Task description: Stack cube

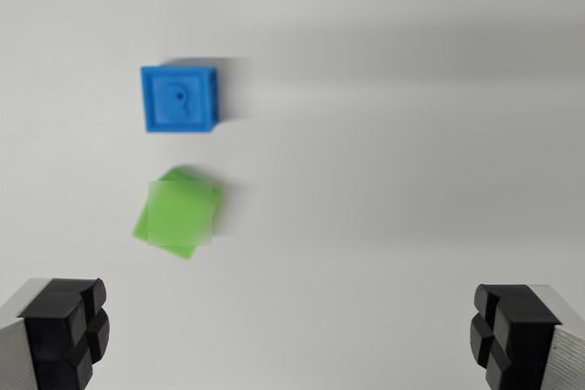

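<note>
Wrist view looks straight down on a plain white desk (411, 180). No edge or corner of the desk shows, so places can only be told by the picture.

Two small cubes sit on the desk, toward the wrist view's left. The blue cube (180, 99) is higher up in the picture. It sits square, and its top has a round raised mark on it. The green cube (179, 212) is just below the blue one in the picture. It is turned a little, so its corners point sideways. It looks blurry, with a paler square patch on its top. The two cubes are near each other but do not touch. A strip of white desk shows between them. Each cube has a soft gray shadow on its right side.

The gripper (291, 331) is spread wide and holds nothing. One black pad (69, 328) sits in the bottom left corner of the picture, and the other sits in the bottom right corner. Both cubes lie above the pads in the picture, not between them.
</note>
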Controlling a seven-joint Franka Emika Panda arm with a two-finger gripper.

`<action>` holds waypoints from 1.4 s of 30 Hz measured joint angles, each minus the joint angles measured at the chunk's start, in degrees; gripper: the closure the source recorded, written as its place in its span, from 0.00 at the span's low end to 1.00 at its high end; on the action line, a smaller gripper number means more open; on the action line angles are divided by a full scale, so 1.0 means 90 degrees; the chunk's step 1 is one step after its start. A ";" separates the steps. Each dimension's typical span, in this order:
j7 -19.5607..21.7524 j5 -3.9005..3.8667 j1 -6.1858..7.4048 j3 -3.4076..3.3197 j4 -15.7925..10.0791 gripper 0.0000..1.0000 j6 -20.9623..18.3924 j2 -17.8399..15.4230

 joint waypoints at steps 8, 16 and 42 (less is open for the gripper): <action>0.0000 0.0000 0.0000 0.0000 0.0000 0.00 0.0000 0.0000; 0.0009 0.0000 0.0001 0.0000 -0.0002 0.00 0.0000 0.0003; 0.0589 0.0000 0.0124 0.0017 -0.0525 0.00 0.0477 0.0043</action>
